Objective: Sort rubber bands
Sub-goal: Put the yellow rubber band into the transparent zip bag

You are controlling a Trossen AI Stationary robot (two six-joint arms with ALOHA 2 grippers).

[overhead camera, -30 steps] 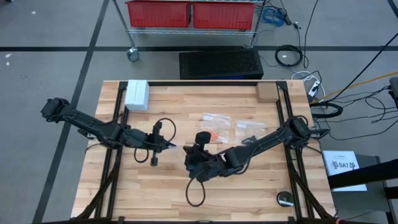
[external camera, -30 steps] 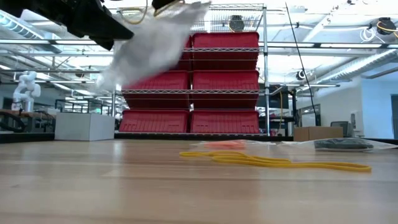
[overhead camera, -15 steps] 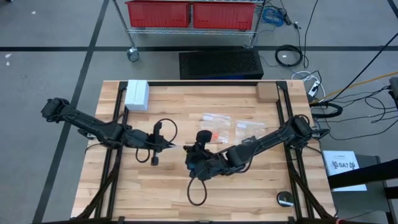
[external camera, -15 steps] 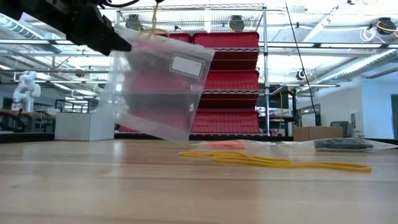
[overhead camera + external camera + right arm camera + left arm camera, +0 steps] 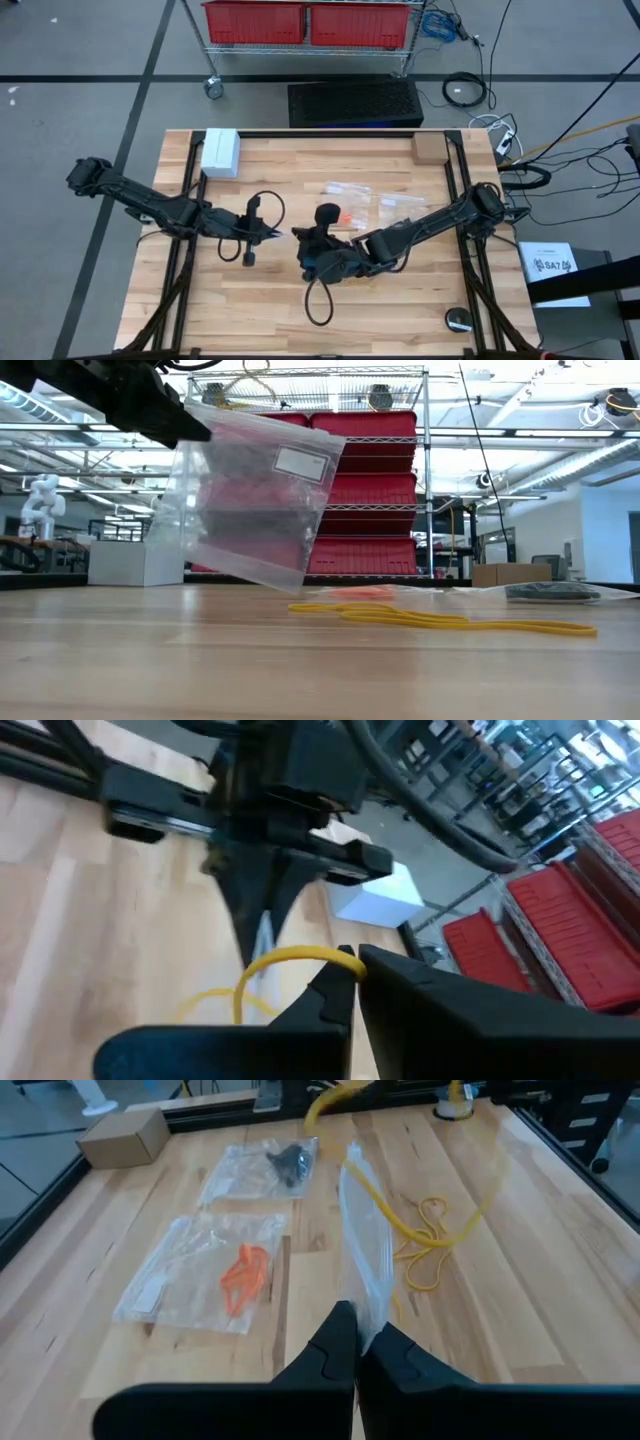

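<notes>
Right gripper [image 5: 352,963], pinching yellow rubber band [image 5: 262,968]: lower into clear bag [image 5: 250,500] pinched by left gripper [image 5: 358,1340] mid-table.

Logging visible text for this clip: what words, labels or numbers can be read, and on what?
"SA7", roughly: white sheet on the floor right of the table; smaller marks beside it unreadable.
White label on the held clear bag: looks blank.
White box: no legible text.
</notes>
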